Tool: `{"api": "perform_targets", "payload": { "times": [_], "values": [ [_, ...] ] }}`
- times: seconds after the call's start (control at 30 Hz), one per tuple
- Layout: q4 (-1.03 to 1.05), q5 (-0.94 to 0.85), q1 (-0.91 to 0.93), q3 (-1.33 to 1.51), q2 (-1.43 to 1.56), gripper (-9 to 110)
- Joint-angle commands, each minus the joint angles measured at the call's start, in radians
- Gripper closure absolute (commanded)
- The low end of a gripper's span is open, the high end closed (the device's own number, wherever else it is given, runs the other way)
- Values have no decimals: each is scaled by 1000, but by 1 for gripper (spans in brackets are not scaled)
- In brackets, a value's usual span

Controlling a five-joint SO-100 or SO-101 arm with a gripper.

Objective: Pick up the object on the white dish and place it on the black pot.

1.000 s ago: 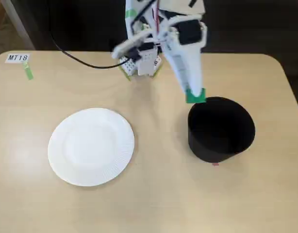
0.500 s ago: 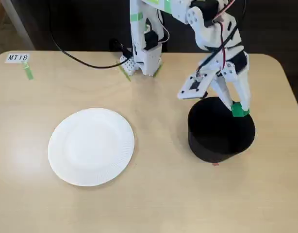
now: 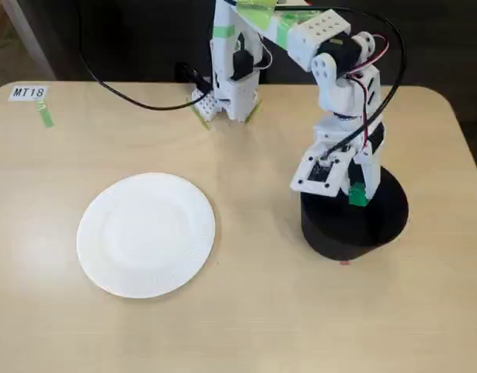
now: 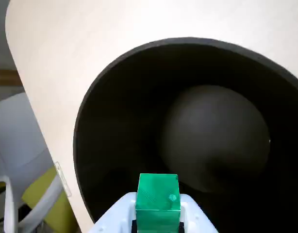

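Note:
The white paper plate [image 3: 146, 234] lies empty on the left part of the table in the fixed view. The black pot [image 3: 353, 220] stands at the right; in the wrist view its dark opening [image 4: 207, 136] fills most of the frame. My gripper [image 3: 355, 194] hangs over the pot's top and is shut on the small green cube [image 3: 357, 193]. In the wrist view the cube [image 4: 158, 198] sits between the white fingers [image 4: 121, 213] at the bottom edge, just above the pot's near rim.
The arm's base [image 3: 232, 85] stands at the back middle of the table with a black cable running left. An "MT18" label [image 3: 29, 92] and a green tape strip [image 3: 46, 116] are at the back left corner. Light wooden tabletop [image 3: 254, 311] lies in front.

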Motion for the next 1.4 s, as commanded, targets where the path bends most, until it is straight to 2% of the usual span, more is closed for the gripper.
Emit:
{"api": "perform_targets", "payload": {
  "times": [0.0,0.07,0.2,0.27,0.53,0.57,0.63,0.67,0.8,1.03,1.13,1.37],
  "values": [
    [6,-15,-5,-15,9,102],
    [11,-28,-8,-15,8,98],
    [32,-103,-14,-15,12,72],
    [37,-109,-15,-18,18,70],
    [71,-106,-12,-63,21,78],
    [72,-101,-9,-67,21,82],
    [78,-81,-2,-87,20,100],
    [97,-80,3,-107,18,101],
    [198,-46,63,-238,21,101],
    [351,242,330,-310,183,102],
    [379,305,440,-216,314,102],
    [290,341,598,196,735,102]
  ]
}}
